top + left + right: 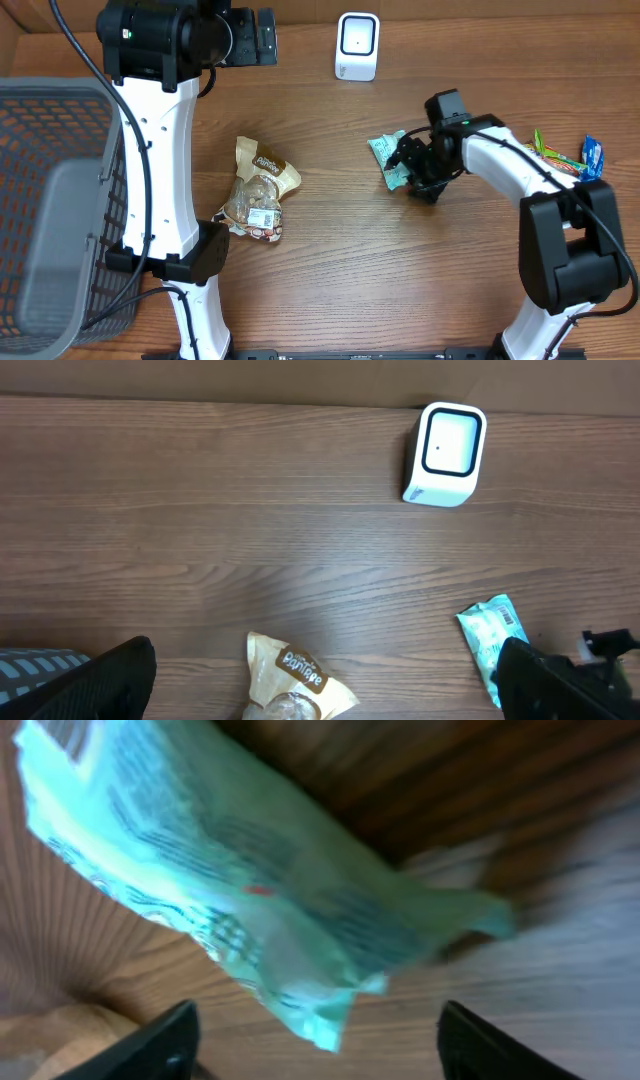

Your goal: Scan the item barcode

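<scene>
Right now our right claw (412, 168) stands with jaws spread wide at the edge of the mint-green crinkly plastic packet (385, 150), pinching nothing. The packet lies on the brown wooden desk (330, 250), well apart from the white boxy barcode scanner (357, 45), so we judge it needs gripping first. Our left claw (265, 36) hangs fully open and empty, leaving the scanner's face unobstructed.

L arm (160, 150) & R arm (505, 162): white links, blk joints (565, 250), blk cables (78, 45).
</scene>
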Controlling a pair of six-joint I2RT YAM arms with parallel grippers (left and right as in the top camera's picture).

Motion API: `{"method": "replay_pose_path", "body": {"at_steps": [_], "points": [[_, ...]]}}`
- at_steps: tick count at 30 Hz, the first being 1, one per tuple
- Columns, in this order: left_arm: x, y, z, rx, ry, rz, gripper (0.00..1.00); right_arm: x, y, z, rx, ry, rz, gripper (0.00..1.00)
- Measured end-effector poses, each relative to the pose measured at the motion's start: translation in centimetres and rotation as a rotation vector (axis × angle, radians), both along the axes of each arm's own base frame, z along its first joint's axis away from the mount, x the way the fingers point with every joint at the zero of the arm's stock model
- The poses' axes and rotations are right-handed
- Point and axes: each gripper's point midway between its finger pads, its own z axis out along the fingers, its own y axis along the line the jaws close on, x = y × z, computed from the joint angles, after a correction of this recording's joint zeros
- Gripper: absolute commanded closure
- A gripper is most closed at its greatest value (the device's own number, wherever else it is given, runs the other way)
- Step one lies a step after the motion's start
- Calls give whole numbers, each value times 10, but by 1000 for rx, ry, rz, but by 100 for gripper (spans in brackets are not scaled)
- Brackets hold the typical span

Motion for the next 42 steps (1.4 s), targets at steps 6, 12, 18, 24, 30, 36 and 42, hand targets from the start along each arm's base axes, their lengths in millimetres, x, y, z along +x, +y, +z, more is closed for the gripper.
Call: {"method": "replay_pose_path", "body": {"at_steps": [6, 12, 18, 24, 30, 36, 42], "points": [[0, 0, 0, 0, 0, 0, 1, 18, -2, -15, -118, -97, -97, 90], [0, 0, 0, 0, 0, 0, 0, 34, 1, -10, -139, -253, 93, 96], [0, 0, 0, 0, 0, 0, 0, 0, 13, 1, -81, -301, 618, 96], [0, 0, 0, 0, 0, 0, 0, -11, -4, 8, -152, -345, 971, 18], [0, 0, 0, 0, 0, 0, 0, 11, -29, 11, -145, -370, 845, 19], [0, 0, 0, 0, 0, 0, 0, 36, -35, 19, -53, -368, 540, 25], [0, 0, 0, 0, 0, 0, 0, 20, -18, -1, -22, -325, 499, 32]]}}
